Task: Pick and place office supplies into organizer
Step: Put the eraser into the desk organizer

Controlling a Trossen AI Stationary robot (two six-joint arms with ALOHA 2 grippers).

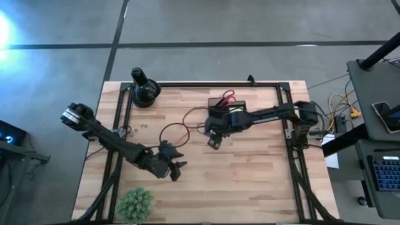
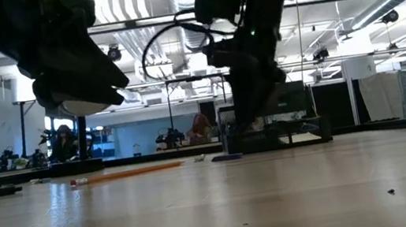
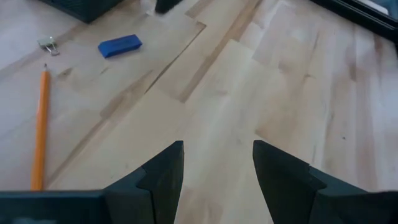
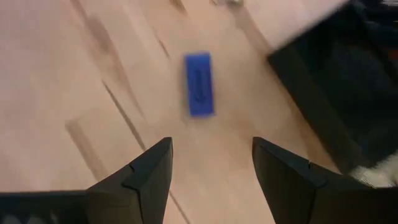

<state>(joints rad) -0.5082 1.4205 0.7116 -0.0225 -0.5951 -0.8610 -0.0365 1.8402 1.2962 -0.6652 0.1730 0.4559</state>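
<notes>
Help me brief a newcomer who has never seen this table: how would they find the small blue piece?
Start at the black organizer at the table's far middle, red scissors poking out. Beside its near left corner, under the open right gripper, lies the small blue piece. It is a flat blue rectangle, unlike the long orange pencil nearby.

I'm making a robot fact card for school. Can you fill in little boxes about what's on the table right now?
Right gripper: open, empty, above the blue piece, beside the organizer
Left gripper: open, empty, over bare wood near the plant
Scissors: red handles sticking out of the organizer
Pencil: orange, lying flat on the table
Binder clip: near the pencil tip
</notes>
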